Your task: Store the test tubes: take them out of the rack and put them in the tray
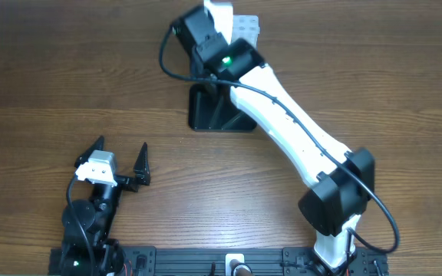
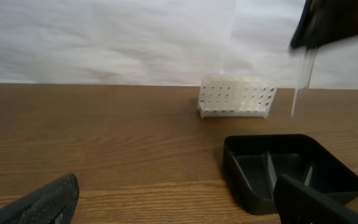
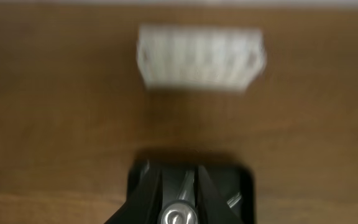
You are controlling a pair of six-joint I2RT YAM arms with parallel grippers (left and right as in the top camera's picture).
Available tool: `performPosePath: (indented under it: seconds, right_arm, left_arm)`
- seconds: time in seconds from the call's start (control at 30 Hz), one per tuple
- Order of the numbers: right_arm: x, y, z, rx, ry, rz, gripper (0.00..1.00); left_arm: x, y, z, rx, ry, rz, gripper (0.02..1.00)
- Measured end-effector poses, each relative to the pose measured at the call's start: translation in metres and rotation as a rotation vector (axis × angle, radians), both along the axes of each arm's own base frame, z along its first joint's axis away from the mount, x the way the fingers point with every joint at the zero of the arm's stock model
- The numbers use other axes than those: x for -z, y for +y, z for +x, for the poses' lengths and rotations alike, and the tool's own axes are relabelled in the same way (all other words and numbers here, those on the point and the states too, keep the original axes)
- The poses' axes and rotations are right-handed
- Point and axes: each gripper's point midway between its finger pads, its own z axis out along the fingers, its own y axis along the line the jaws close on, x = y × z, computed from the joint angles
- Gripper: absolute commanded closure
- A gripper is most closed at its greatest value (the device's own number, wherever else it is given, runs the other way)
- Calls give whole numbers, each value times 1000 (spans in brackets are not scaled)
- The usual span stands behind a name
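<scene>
**Right fingers closed on a tube over the tray; left fingers wide**

Your right gripper [image 3: 179,183] has its fingers drawn in narrow on a clear tube [image 2: 303,84]. The tube hangs upright beneath them, lifted off the table [image 1: 52,77]. In the left wrist view, its lower end is above the rim of the tray [image 2: 247,186] and does not touch it.

In the right wrist view, the black tray lies directly under that gripper. The white rack [image 3: 201,56] stands beyond the tray, near it but apart from it. A test tube lies in the tray. A pale streak lies beside it, and you cannot tell whether it is a tube. No tubes stand in the rack.

From above, your right arm [image 1: 298,130] runs from its base at the lower right, up across the tray, with its wrist over the rack's near side.

Your left gripper [image 1: 121,149] has its fingers spread wide with nothing between them. It sits low near its own base at the lower left, facing the tray and rack, and well apart from both. The tray is the closer of the two to it, and the rack stands behind the tray, near the table's far edge.
</scene>
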Motion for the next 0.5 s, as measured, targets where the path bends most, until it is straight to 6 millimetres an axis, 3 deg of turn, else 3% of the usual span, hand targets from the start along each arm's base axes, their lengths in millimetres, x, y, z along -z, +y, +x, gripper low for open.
performPosePath:
  seconds: [0.2,0.5]
  right_arm:
    - [64,1,-16,28,105,34,858]
    - [87,5,-15,90,135,85,851]
  left_arm:
    - [0,0,0,0,0,0,18]
    - [0,0,0,0,0,0,18]
